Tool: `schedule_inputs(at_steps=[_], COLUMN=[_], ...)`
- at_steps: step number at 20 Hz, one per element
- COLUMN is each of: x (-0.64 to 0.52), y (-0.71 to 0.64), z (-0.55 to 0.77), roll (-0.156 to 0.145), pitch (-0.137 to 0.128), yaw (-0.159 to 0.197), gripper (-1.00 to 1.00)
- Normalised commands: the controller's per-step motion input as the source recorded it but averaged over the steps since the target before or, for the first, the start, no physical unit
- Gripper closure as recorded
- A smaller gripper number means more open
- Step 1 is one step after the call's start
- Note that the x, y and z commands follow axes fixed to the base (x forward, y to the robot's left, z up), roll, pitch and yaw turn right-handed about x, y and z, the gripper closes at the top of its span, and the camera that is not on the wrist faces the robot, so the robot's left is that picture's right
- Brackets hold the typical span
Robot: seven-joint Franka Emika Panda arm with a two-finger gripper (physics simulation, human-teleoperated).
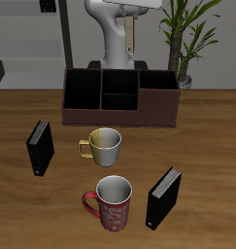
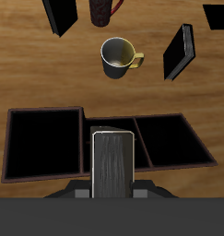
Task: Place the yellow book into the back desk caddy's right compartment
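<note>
the jaws (image 2: 113, 184) grip the book (image 2: 113, 164) upright above the caddy (image 1: 119, 95), over its middle sections. the wide right compartment (image 2: 44, 143) and the other sections show nothing inside. two mugs and two black books sit on the worktop (image 1: 202, 136).

Warm brown wood grain runs across the surface (image 1: 13, 209). The back desk caddy (image 1: 156, 110) is dark reddish-brown with black compartment interiors. One mug (image 1: 104, 145) is pale with a yellow handle, another (image 1: 113, 203) mottled red and white. Two black books (image 1: 40, 148) (image 1: 164, 197) show white page edges.
</note>
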Motion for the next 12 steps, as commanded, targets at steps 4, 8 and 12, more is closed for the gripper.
schedule_inputs(at_steps=[4,8,12], x=[0.0,0.05,0.09], y=[0.52,0.19,0.2], z=[-0.01,0.0,0.09], roll=[0.043,-0.007,0.0], pitch=[0.007,0.01,-0.025], yaw=[0.022,-0.008,0.003], gripper=[1.0,1.0,1.0])
